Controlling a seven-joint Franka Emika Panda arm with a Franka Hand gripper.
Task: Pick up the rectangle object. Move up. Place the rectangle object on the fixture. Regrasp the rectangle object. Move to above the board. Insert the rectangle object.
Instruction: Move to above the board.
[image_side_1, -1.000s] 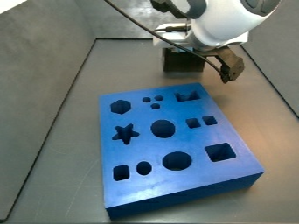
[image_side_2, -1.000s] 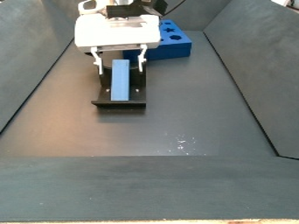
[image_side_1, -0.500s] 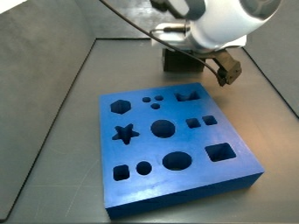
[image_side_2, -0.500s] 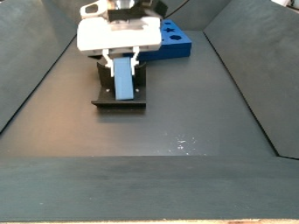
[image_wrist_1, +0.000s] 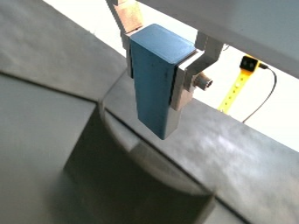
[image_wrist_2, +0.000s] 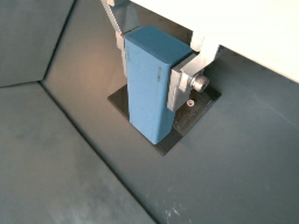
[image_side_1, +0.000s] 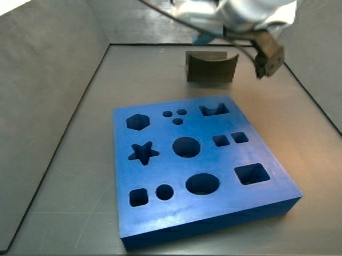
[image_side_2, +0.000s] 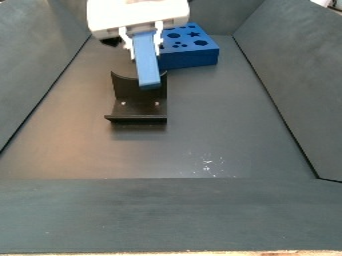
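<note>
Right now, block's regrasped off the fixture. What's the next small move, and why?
Probably carry it across to above the board. The gripper has its jaws shut on the rectangle object, which hangs tilted, clear above the fixture. The board lies beyond the fixture, its cut-outs open.

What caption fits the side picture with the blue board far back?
Gripper holds the block above the fixture, board behind.
</note>
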